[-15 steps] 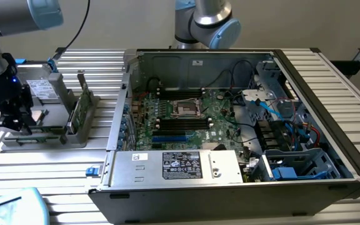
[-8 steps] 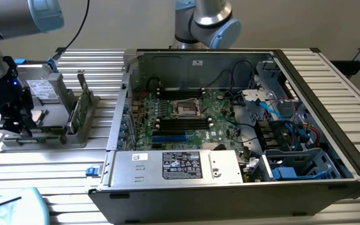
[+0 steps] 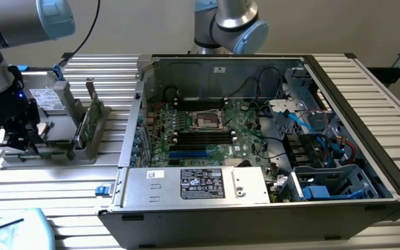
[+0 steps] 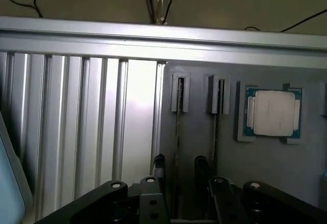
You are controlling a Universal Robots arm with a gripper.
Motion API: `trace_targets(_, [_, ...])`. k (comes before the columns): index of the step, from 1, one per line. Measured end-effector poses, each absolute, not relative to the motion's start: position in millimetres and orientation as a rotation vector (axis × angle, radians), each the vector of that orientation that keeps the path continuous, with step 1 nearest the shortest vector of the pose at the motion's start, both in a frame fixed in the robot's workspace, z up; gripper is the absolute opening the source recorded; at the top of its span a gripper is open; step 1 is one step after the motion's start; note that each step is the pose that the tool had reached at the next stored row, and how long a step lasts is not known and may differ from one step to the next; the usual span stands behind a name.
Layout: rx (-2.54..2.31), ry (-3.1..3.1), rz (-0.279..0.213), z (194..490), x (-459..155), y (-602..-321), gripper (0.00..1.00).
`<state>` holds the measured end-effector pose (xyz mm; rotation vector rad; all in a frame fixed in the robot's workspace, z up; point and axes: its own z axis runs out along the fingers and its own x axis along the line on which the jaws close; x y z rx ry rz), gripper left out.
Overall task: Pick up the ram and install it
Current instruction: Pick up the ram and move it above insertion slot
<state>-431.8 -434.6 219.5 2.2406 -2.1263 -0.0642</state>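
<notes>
Plainly, the pincer (image 4: pixel 180 164) hangs released, fingers (image 4: pixel 159 163) either side of the ram (image 4: pixel 177 129).

The arm (image 3: pixel 5 23) is made of smooth silver-grey tube segments, with rounded joints closed by pale blue caps (image 3: pixel 55 16) and a thin black cable (image 3: pixel 91 26) trailing from it. Its end effector (image 3: pixel 18 139) is black, with a small blue light (image 3: pixel 21 95) glowing on the wrist above it. In the wrist view its black links carry round silver pins (image 4: pixel 116 185).
</notes>
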Motion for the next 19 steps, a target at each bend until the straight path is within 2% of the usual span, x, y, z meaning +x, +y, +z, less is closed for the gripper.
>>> trace_targets(19, [2.241,-2.126,-0.064,198.0,-430.4,-434.7,0.37])
